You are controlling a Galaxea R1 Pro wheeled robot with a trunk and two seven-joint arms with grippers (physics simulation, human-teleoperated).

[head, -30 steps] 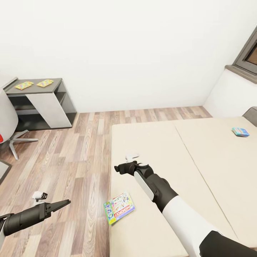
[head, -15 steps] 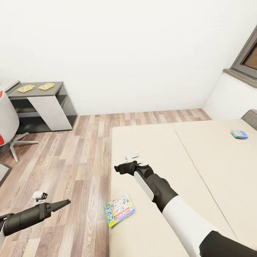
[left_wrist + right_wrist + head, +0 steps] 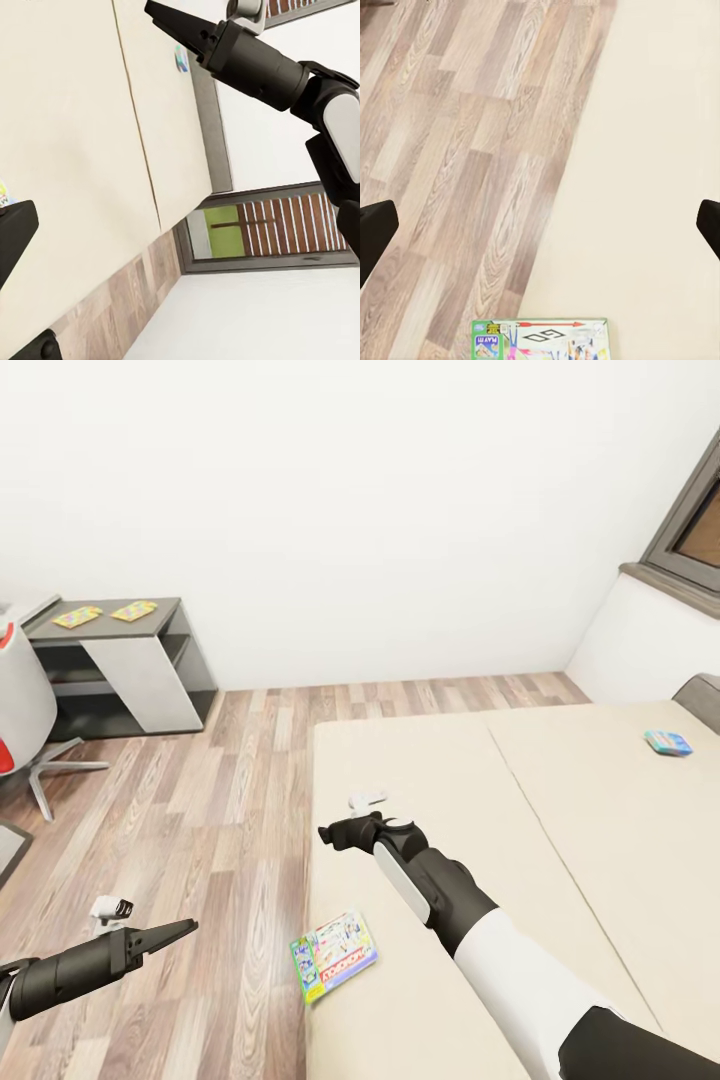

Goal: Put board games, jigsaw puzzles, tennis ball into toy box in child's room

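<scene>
A white-and-green board game (image 3: 333, 954) (image 3: 540, 341) lies flat near the front left edge of the bed (image 3: 470, 780). A smaller blue board game (image 3: 668, 742) (image 3: 181, 58) lies at the bed's far right. My right gripper (image 3: 324, 832) (image 3: 540, 225) hovers open and empty over the bed's left edge, a little beyond the white-and-green game. Out over the wood floor, my left gripper (image 3: 190, 926) (image 3: 19, 289) is open and empty too. Two jigsaw puzzles (image 3: 77, 617) (image 3: 133, 610) lie on the dark grey table. The toy box and the tennis ball are out of view.
The dark grey table (image 3: 150, 660) stands against the white back wall at the left. A white swivel chair (image 3: 25, 700) is at the left edge. Wood floor (image 3: 200, 810) runs between table and bed. A window (image 3: 690, 525) and a grey headboard (image 3: 705, 695) are at the right.
The whole picture has shifted slightly, so the camera moved. Both arms hold the same pose, and the games lie where they were.
</scene>
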